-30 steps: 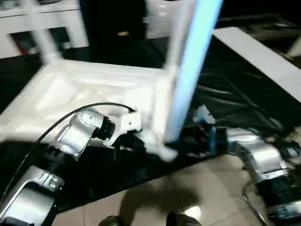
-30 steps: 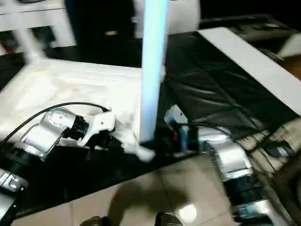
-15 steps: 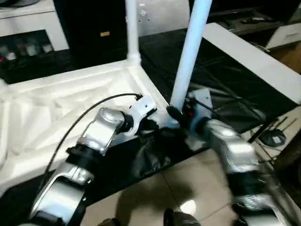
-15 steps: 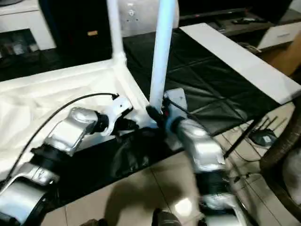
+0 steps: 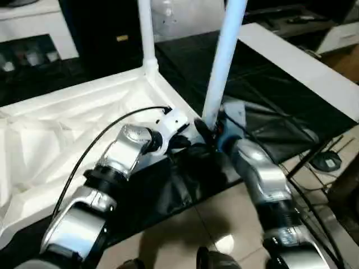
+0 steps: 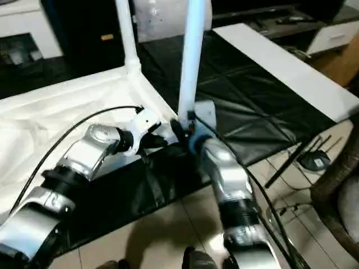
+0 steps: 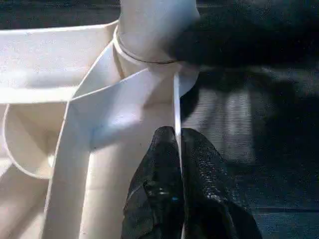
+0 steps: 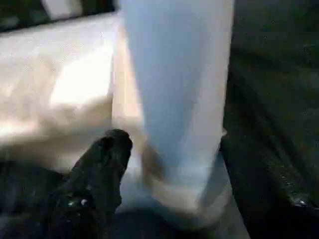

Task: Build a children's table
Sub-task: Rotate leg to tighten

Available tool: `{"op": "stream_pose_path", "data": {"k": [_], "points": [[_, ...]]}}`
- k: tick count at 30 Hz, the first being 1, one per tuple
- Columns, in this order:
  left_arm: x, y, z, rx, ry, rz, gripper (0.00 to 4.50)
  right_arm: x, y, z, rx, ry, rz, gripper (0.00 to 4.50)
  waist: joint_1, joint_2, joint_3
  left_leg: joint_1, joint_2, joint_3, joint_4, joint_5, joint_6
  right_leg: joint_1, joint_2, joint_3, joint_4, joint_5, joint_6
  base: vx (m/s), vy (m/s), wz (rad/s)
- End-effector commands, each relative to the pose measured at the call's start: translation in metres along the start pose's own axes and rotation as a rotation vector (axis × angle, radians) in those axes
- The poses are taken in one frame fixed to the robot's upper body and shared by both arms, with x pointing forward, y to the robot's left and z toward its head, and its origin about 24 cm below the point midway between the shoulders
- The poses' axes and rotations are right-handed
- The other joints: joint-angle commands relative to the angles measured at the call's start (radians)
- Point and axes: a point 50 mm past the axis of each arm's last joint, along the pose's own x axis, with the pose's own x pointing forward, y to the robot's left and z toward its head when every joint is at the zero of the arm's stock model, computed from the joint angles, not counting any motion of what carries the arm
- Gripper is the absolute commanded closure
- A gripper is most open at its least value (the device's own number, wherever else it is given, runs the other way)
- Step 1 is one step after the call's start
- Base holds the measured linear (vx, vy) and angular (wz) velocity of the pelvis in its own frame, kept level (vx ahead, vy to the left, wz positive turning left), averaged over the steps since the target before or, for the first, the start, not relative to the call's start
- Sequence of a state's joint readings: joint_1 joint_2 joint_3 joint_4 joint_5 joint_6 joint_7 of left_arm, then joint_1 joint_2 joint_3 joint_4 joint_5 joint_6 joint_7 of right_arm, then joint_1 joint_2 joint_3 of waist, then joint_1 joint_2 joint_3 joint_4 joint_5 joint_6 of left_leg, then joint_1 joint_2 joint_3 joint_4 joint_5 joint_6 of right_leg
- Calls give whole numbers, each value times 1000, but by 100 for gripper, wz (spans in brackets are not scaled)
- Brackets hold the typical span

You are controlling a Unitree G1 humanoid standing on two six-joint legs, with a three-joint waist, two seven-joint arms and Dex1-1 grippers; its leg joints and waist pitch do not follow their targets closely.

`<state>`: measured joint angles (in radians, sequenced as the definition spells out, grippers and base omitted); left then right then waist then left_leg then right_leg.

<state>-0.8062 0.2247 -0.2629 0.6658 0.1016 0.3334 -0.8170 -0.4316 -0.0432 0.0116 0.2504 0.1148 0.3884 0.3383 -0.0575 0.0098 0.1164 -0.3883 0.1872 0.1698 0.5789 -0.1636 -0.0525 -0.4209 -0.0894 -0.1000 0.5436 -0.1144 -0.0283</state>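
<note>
The children's table top [image 5: 67, 129] lies upside down on a black mat, ribbed underside up. Two white legs stand upright in its corners, a far leg [image 5: 147, 33] and a near leg [image 5: 224, 61]. My left gripper [image 7: 178, 137] is shut on the top's thin rim [image 7: 175, 99], just below the near corner socket [image 7: 149, 30]. My right gripper [image 5: 208, 130] is at the foot of the near leg [image 8: 174, 74]. It is open, and one black finger [image 8: 102, 169] stands just off the leg's side.
A flat white board [image 5: 297, 61] lies on the black mat [image 5: 269, 106] to the right. White cabinets [image 5: 33, 17] stand at the back left. Cables and a small stand [image 5: 322, 162] lie on the tiled floor at the right.
The table top has swung round. My right arm has come in from the lower right to the near leg's base. My left gripper has stayed on the rim.
</note>
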Motion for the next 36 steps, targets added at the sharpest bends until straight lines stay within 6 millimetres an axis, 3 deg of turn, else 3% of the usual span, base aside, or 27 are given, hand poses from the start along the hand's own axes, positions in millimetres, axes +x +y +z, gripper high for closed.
{"op": "stream_pose_path", "data": {"k": [1,2,3,5,6,7,8,9,12,15,16,21,22,23,24,25,26,27,28,29,30,31,32,33,34,35,36], "points": [[-12,18,6,86,-25,69,450,-15,4,5,-2,-46,62,83,14,5,-93,13,27,-6,-63,-254,86,67,-51,44,-56,-296,-194,0,0,0],[-13,20,6,112,-42,62,450,-23,5,5,10,-70,75,83,15,5,-96,13,24,-5,-61,-245,96,70,-50,44,-59,-300,-187,0,0,0],[-14,21,7,130,-55,55,450,-28,5,6,17,-85,83,61,22,7,-103,4,26,-9,-61,-188,110,79,-53,44,-47,-247,-193,0,0,0],[-16,20,7,172,-78,5,450,-37,7,7,17,-109,102,49,26,10,-106,8,27,-5,-56,-163,116,75,-50,44,-46,-211,-208,0,0,0],[-17,20,7,177,-88,-8,423,-40,7,7,4,-121,94,32,27,9,-105,8,28,-6,-58,-159,116,74,-50,45,-43,-204,-213,0,0,0],[-18,20,8,183,-102,-31,423,-45,9,7,10,-122,91,32,33,15,-106,13,31,-5,-58,-151,116,71,-49,46,-40,-187,-225,0,0,0],[-19,20,8,184,-113,-47,395,-48,10,6,19,-110,95,17,35,14,-105,12,32,-5,-58,-151,116,72,-48,46,-39,-181,-228,0,0,0],[-20,21,8,177,-124,-50,391,-51,11,4,21,-93,87,10,48,19,-106,19,35,-3,-60,-159,106,70,-47,48,-40,-184,-236,0,0,0],[-23,22,13,125,-200,-58,366,-57,11,2,35,-93,41,0,56,18,-104,21,36,-3,-63,-183,82,68,-49,49,-38,-196,-250,0,0,0],[-26,24,20,7,-338,2,350,-65,8,-1,56,-88,-23,0,71,18,-99,31,37,0,-66,-253,43,62,-50,50,-47,-291,-228,0,0,0],[-27,25,18,-44,-369,41,350,-69,8,-2,58,-80,-39,0,73,14,-97,32,36,0,-68,-268,42,61,-50,49,-53,-317,-219,0,0,0],[-33,21,7,-145,-419,136,350,-77,11,-4,41,-50,-62,0,74,14,-96,30,33,-6,-71,-305,29,64,-50,45,-62,-423,-149,0,0,0],[-39,17,1,-209,-451,201,350,-79,13,-4,19,-42,-76,0,73,-7,-99,24,38,-5,-70,-270,35,69,-55,47,-52,-402,-159,0,0,0],[-47,9,-6,-276,-477,285,350,-81,15,-4,-9,-30,-73,0,69,-11,-101,19,43,-4,-69,-247,39,72,-59,49,-45,-398,-169,0,0,0],[-53,4,-11,-314,-487,337,350,-82,17,-4,-26,-23,-68,0,65,-7,-100,17,45,-4,-69,-247,42,72,-58,48,-48,-409,-164,0,0,0],[-58,-2,-14,-329,-496,371,350,-82,18,-5,-33,-17,-55,0,59,-17,-106,24,44,1,-63,-260,45,62,-54,48,-54,-443,-151,0,0,0],[-62,-12,-19,-330,-485,409,350,-81,17,-5,-36,-26,-42,0,57,-23,-106,22,42,1,-63,-263,47,61,-54,46,-58,-471,-137,0,0,0],[-65,-20,-23,-329,-472,434,350,-80,17,-5,-24,-28,-30,0,55,-18,-102,26,43,0,-63,-293,43,50,-51,44,-71,-535,-97,0,0,0],[-68,-30,-26,-320,-462,468,350,-81,17,-6,-39,-30,-12,0,66,-35,-95,-28,27,-40,-82,-311,71,91,-67,-1,-46,-543,-88,0,0,0],[-69,-37,-30,-322,-455,483,350,-81,18,-8,-42,-27,5,0,54,-17,-95,-19,46,-71,-94,-392,67,81,-50,-23,-54,-533,-63,-6,-40,47],[-71,-49,-35,-309,-435,533,350,-82,20,-11,-79,-29,25,0,53,-5,-103,-5,61,-89,-92,-435,53,80,-51,-27,-45,-487,-79,-6,-40,47],[-72,-52,-37,-306,-427,550,350,-82,20,-12,-91,-30,29,0,37,10,-90,-11,101,-143,-126,-530,41,86,-32,-33,-8,-375,-107,16,-70,59],[-73,-54,-38,-305,-423,557,350,-83,20,-12,-96,-30,30,0,29,15,-83,-9,124,-175,-154,-602,37,87,-17,-32,25,-340,-110,-2,-101,65],[-76,-58,-40,-458,-439,605,350,-84,17,-12,-59,-28,17,0,30,3,-74,-6,108,-198,-159,-704,51,79,-13,8,84,-262,-139,-2,-101,65],[-78,-59,-42,-490,-431,626,350,-85,17,-12,-35,-30,18,0,39,-19,-73,-24,69,-172,-140,-685,47,83,-32,30,57,-297,-145,-28,-158,79],[-79,-61,-44,-485,-414,643,332,-84,17,-11,-24,-47,27,0,72,-69,-65,42,-68,-77,62,-439,-9,1,-130,4,-137,-899,-41,-39,-131,74],[-81,-64,-46,-476,-394,664,316,-83,17,-10,-5,-71,33,0,57,-76,-44,95,-86,-66,210,-268,-20,-78,-198,-24,-224,-1149,-26,-39,-131,74]]}}
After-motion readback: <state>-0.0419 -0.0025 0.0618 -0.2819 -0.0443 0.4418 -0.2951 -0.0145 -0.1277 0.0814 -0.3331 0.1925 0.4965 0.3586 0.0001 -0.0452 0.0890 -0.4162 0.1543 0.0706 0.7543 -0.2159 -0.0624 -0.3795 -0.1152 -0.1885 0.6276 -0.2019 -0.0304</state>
